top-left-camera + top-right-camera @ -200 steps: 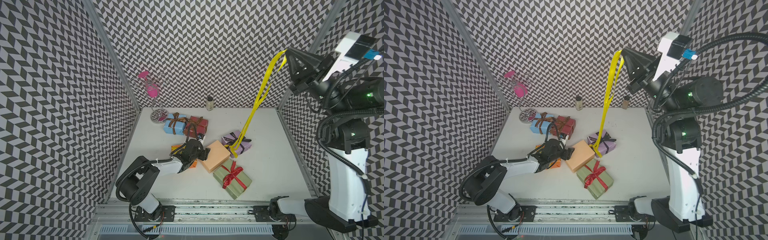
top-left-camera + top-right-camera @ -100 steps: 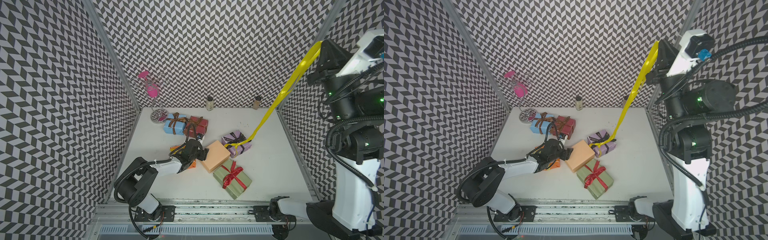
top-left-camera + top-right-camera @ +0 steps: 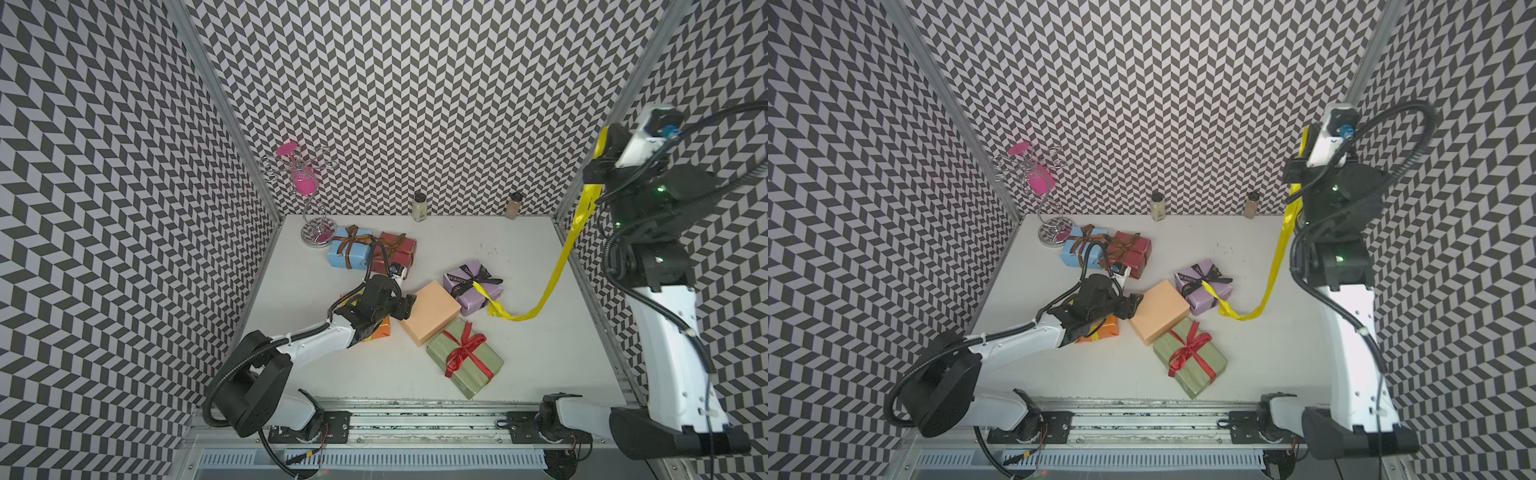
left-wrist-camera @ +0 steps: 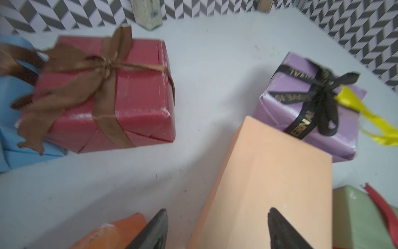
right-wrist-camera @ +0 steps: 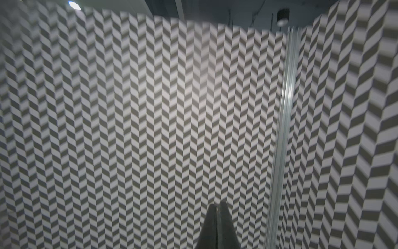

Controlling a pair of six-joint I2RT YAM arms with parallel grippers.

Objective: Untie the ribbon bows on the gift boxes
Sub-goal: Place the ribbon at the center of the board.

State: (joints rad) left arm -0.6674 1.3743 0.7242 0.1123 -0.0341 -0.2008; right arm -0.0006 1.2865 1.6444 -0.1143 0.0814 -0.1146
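Up beside the wall post [image 5: 284,107], high above the table [image 3: 519,353], my right gripper [image 3: 603,143] is pinched fully together on the yellow ribbon [image 3: 562,257]. The right wrist view shows only its two dark fingers [image 5: 211,224] pressed flat against each other. That ribbon is thin, flat and glossy. It hangs from my grip in one long line down to the table, where it bends and its crumpled far end lies against the lilac box [image 3: 471,286], beside the black lettered ribbon [image 4: 323,97] tied in a bow.

Low over the table, my left gripper [image 4: 217,210] stands wide and holds nothing. One finger sits over the near end of the peach box [image 4: 269,172], a smooth matte block whose long axis runs away from me. The other finger is between it and the orange box [image 4: 116,232]. Further ahead on that side sits the dark red box [image 4: 137,90], its brown satin bow [image 4: 101,66] tied.
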